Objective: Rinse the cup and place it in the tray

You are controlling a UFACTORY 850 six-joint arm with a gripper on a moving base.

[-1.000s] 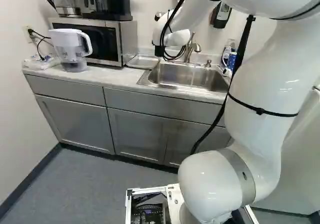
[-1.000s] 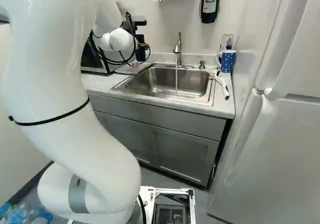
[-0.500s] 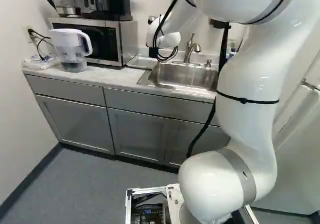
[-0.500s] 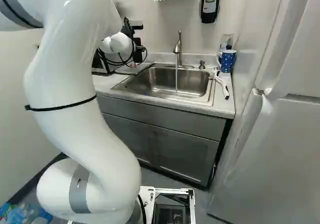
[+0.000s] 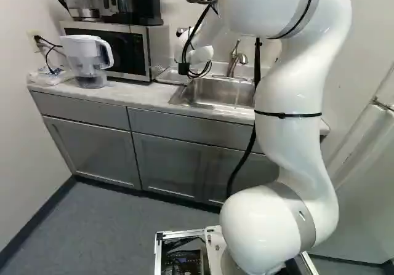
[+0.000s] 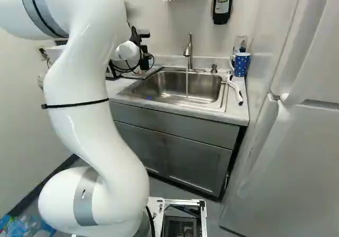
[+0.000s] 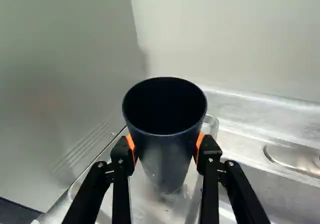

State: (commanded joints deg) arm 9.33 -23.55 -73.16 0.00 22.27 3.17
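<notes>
White arm (image 5: 301,139) reached over counter (image 5: 144,95). Microwave (image 5: 159,50) stood beside tray (image 7: 212,126). Sink (image 6: 204,86) took thin water stream (image 6: 187,84). Black gripper (image 6: 143,54) — clamped on dark cup (image 7: 167,159), mouth up, over tray; contact with tray unclear.

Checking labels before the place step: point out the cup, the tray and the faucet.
Cup (image 7: 167,159): wrist view, on its outer wall.
Tray (image 7: 155,211): wrist view, on its floor.
Faucet (image 6: 189,54): right base view, on its body.
</notes>
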